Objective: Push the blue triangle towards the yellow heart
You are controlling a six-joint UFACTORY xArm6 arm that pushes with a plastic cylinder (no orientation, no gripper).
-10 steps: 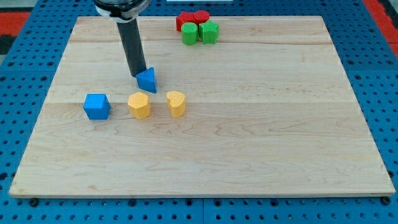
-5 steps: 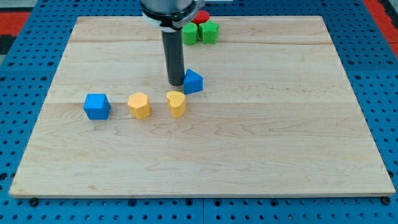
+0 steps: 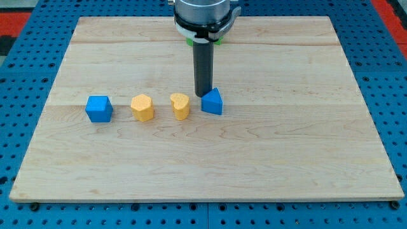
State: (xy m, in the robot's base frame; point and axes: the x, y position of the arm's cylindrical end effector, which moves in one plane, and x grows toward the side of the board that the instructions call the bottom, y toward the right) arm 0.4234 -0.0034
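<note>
The blue triangle point(image 3: 213, 102) lies near the board's middle, just right of the yellow heart point(image 3: 180, 105), with a small gap between them. My tip point(image 3: 203, 95) touches the triangle's upper left edge, above and to the right of the heart. The rod rises straight up to the arm's head at the view's top.
A yellow hexagonal block point(image 3: 143, 107) lies left of the heart, and a blue cube point(image 3: 99, 109) further left. Green blocks point(image 3: 190, 42) are mostly hidden behind the arm at the view's top. The wooden board point(image 3: 286, 127) lies on a blue pegboard.
My tip has moved right and down the view, pushing the blue triangle from the upper left of the heart round to its right side. The other blocks have not moved.
</note>
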